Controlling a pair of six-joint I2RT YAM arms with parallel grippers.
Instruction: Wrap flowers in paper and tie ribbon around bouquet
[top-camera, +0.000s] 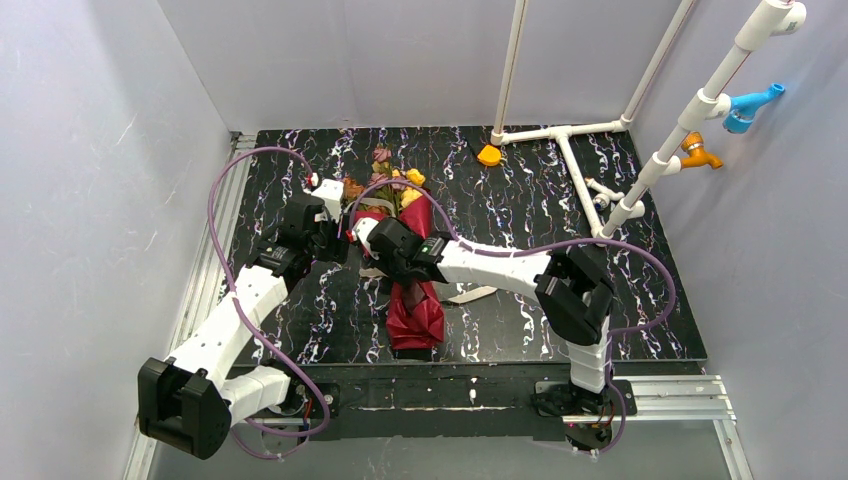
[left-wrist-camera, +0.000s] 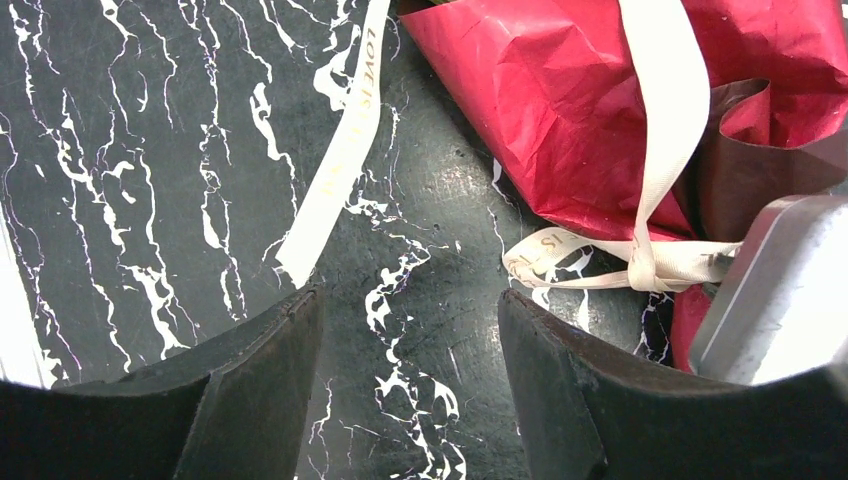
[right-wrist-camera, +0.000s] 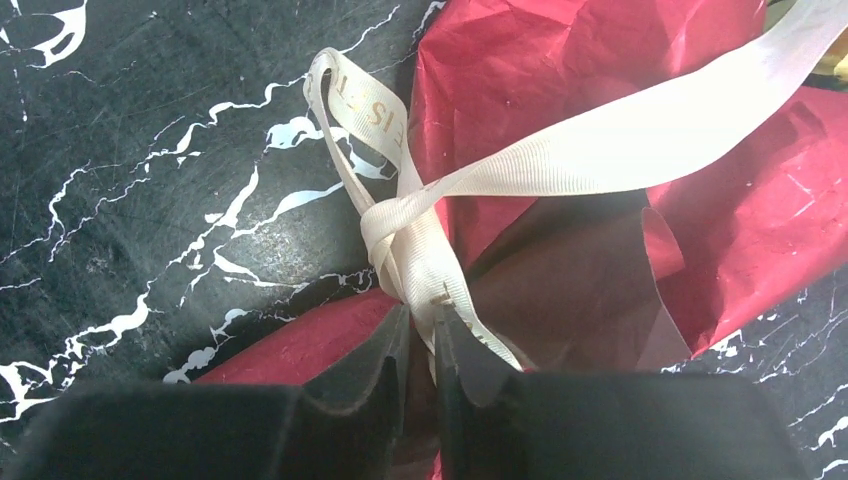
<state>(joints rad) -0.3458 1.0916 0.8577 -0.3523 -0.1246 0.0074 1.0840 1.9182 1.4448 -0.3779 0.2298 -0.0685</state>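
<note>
**Left gripper** (left-wrist-camera: 408, 305): jaws apart, nothing between them. The free tail of the ribbon (left-wrist-camera: 335, 170) ends just ahead of its left finger, and the red paper (left-wrist-camera: 560, 110) lies ahead to its right.

**Bouquet** (top-camera: 410, 270): lies on the marbled table (left-wrist-camera: 130, 200) beneath the right gripper and arm, with the flowers (top-camera: 395, 185) at the far end.

**Right gripper** (right-wrist-camera: 422, 315): jaws nearly together and apparently pinching one ribbon strand. The loose knot (right-wrist-camera: 385, 225) is directly ahead of the fingertips, at the paper's edge.

**Risks:**
- With only one strand held, a pull may drag the unanchored bouquet rather than tighten the knot.
- The knot sits beside the cone, so it could cinch off the paper and let the wrap spring open.
- The thin ribbon may slip from the pinch.
</note>
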